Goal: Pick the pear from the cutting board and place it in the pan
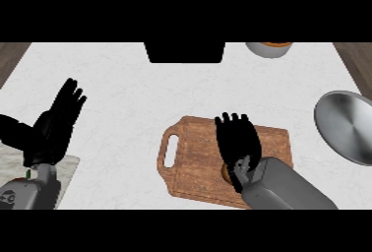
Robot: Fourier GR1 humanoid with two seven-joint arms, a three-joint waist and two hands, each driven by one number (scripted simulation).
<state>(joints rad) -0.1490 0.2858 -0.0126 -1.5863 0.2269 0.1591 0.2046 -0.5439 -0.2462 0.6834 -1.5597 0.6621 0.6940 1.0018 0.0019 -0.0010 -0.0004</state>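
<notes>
A brown wooden cutting board [193, 147] with a handle slot lies in the middle of the white counter. My right hand [236, 140] hovers over it, open, with fingers straight and pointing away from me. Under the heel of that hand only a small brownish sliver of the pear [226, 173] shows; the rest is hidden. The grey metal pan [349, 125] sits at the right edge, to the right of the board and partly cut off. My left hand [54, 123] rests open at the left, fingers up, well away from the board.
A black box-like object [185, 51] stands at the back middle. A grey cup with orange contents [269, 49] is at the back right. Dark wooden strips [11, 56] border the counter on both sides.
</notes>
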